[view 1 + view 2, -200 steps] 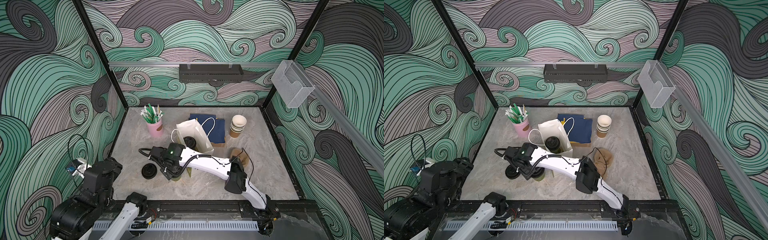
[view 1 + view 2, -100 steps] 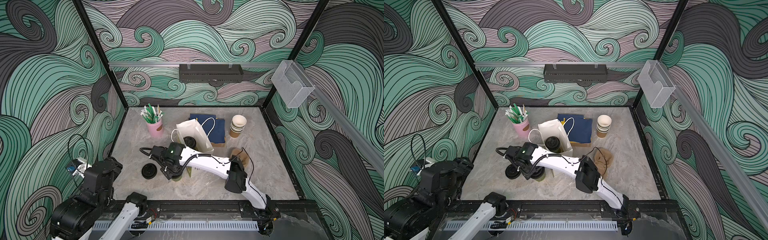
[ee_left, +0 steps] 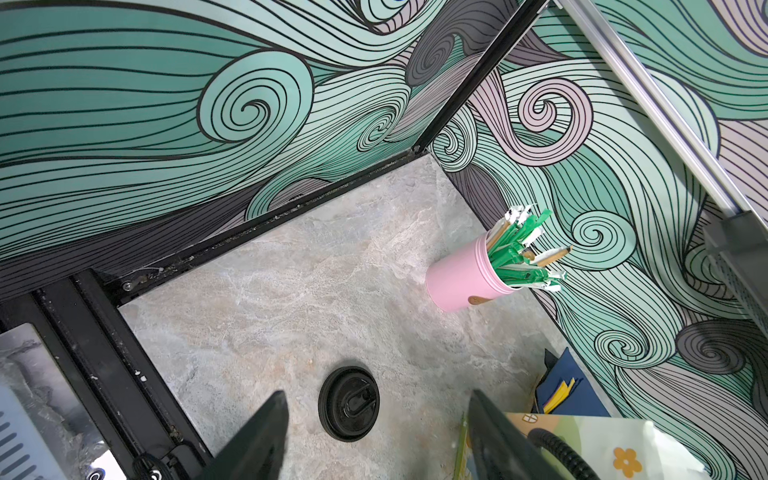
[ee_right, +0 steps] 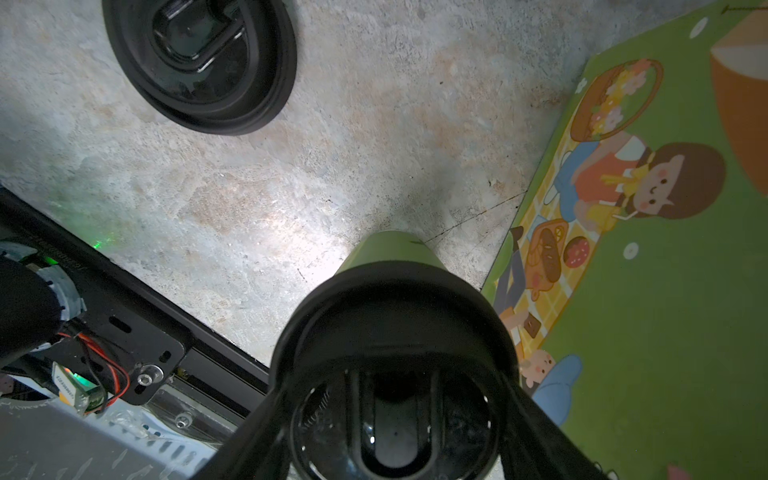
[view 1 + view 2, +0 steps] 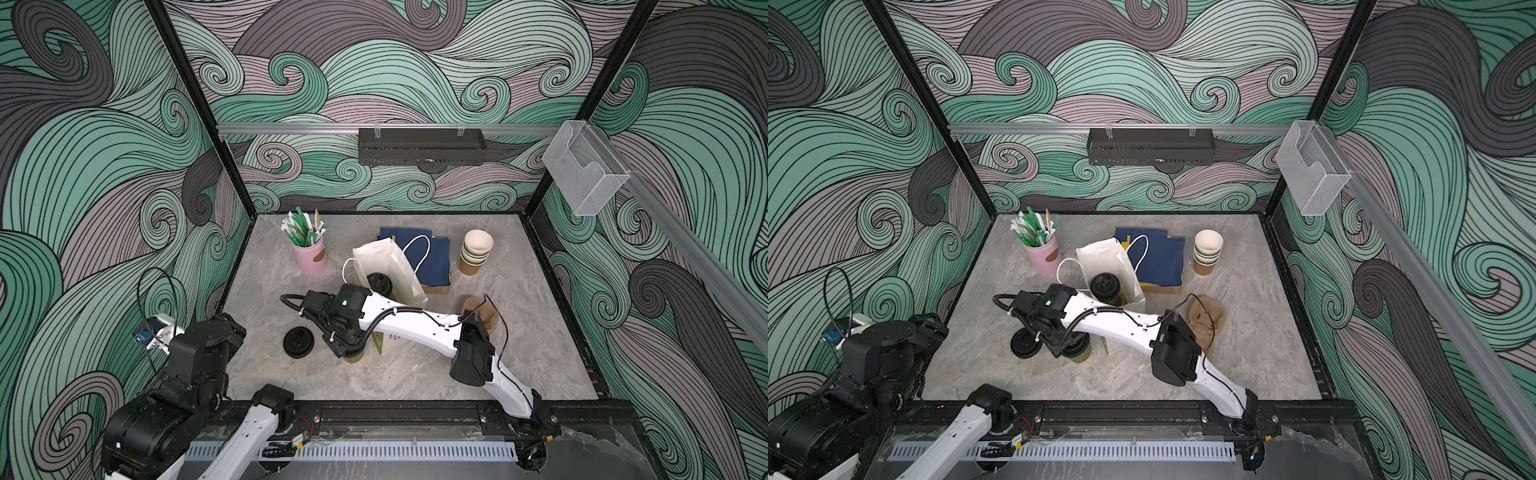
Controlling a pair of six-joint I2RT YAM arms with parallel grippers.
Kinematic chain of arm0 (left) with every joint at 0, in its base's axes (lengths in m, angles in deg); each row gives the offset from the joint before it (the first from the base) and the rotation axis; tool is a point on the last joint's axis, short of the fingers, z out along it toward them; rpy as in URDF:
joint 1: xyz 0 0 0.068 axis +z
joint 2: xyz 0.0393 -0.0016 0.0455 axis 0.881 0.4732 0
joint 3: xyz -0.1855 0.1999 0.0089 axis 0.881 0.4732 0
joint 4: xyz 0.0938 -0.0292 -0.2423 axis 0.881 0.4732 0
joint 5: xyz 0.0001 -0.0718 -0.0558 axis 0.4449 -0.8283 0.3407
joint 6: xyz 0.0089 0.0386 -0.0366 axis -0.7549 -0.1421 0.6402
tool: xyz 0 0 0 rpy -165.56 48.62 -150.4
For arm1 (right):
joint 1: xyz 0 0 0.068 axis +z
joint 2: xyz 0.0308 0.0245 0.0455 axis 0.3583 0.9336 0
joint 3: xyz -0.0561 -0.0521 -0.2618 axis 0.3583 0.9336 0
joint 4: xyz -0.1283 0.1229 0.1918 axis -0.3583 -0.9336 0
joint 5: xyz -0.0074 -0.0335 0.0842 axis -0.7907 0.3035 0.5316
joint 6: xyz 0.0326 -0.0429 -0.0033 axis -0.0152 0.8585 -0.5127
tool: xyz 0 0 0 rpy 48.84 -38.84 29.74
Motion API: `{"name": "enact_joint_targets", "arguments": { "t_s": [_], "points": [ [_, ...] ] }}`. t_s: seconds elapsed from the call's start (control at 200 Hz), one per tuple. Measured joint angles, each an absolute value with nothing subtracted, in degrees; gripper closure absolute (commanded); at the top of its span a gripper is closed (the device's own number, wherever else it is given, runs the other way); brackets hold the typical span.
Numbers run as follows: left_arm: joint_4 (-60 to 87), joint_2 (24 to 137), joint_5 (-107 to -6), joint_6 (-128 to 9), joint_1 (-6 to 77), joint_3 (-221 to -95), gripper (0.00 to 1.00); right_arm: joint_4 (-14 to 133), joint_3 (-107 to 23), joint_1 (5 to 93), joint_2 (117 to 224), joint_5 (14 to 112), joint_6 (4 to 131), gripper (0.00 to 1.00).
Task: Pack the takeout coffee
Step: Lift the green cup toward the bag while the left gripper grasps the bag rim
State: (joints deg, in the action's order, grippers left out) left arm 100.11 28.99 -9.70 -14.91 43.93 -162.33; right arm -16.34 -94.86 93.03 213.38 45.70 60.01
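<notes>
Gripping the lidded cup at its lid, right pincer stands wide; left pincer gapes empty.

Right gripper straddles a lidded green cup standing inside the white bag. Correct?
No. The cup that the right gripper straddles stands on the table, outside the white bag; the right wrist view shows it.

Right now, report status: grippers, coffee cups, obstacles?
Left gripper open, empty. Right gripper astride the olive-green paper cup with black plastic lid; grip unconfirmed. Second such cup inside the white paper bag. Loose black plastic lid beside it, not touching.
</notes>
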Motion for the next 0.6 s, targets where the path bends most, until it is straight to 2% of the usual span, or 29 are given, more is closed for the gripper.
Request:
{"name": "enact_joint_targets", "arguments": {
  "t_s": [0.305, 0.6],
  "points": [
    [96.2, 29.3, -14.0, -17.9, 43.9, -160.3, 0.27, -15.2, -90.1, 95.3, 208.9, 45.7, 62.2, 0.34],
    [87.3, 33.2, -23.9, -23.4, 44.0, -156.8, 0.26, -14.1, -77.4, 99.3, 190.5, 47.4, 64.0, 0.34]
  ]
}}
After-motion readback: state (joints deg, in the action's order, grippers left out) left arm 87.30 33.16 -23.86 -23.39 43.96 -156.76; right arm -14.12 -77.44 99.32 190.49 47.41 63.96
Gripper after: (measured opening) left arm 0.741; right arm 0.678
